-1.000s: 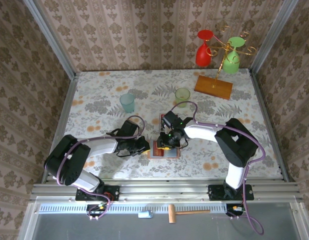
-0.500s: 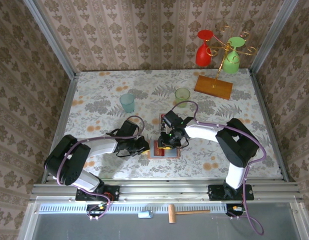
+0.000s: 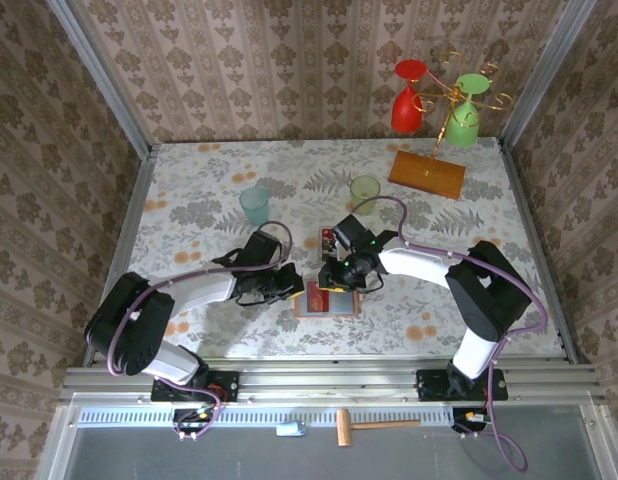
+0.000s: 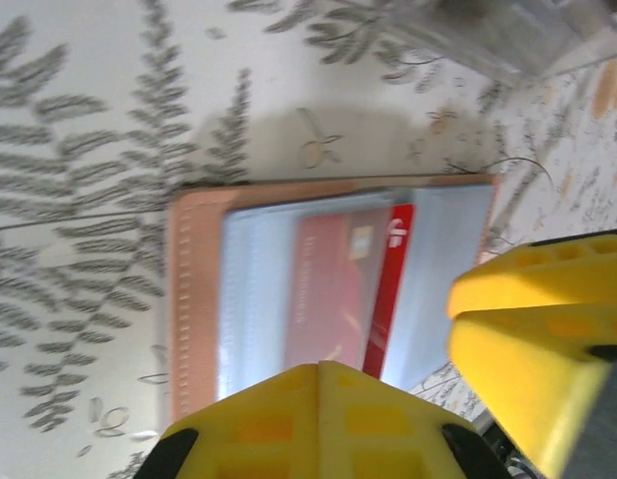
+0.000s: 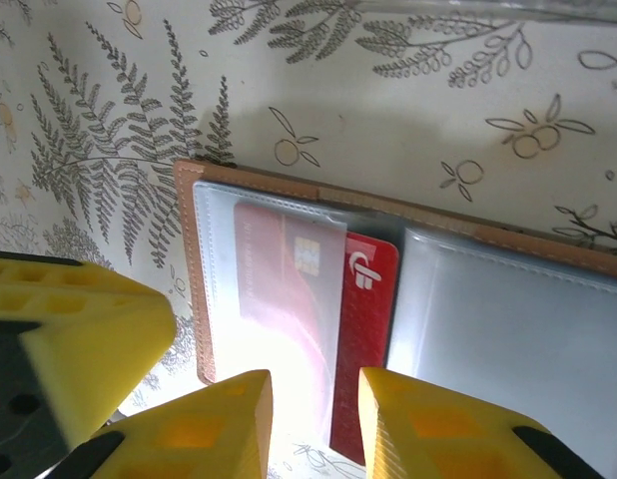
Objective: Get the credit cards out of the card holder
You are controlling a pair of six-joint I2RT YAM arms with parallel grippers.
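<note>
From above, the card holder point(image 3: 331, 305) lies open near the middle of the table point(image 3: 189, 210). The left gripper point(image 3: 292, 289) reaches low from the left. The right gripper point(image 3: 345, 279) bends down from the right.

Left wrist: its fingers point(image 4: 318, 419) are shut on nothing, over the holder's edge. If they do not pin it, the holder may slide.

Right wrist: the jaws are a little apart above the red credit card point(image 5: 370, 299), which is half out of its pocket point(image 5: 279, 289). They may slip off the thin card.

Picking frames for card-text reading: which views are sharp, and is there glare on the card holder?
Left wrist: blurred, card holder and red credit card smeared. Right wrist: sharp, but glare whitens the clear pocket over the card. Top external: evenly lit, card holder too small for text.
</note>
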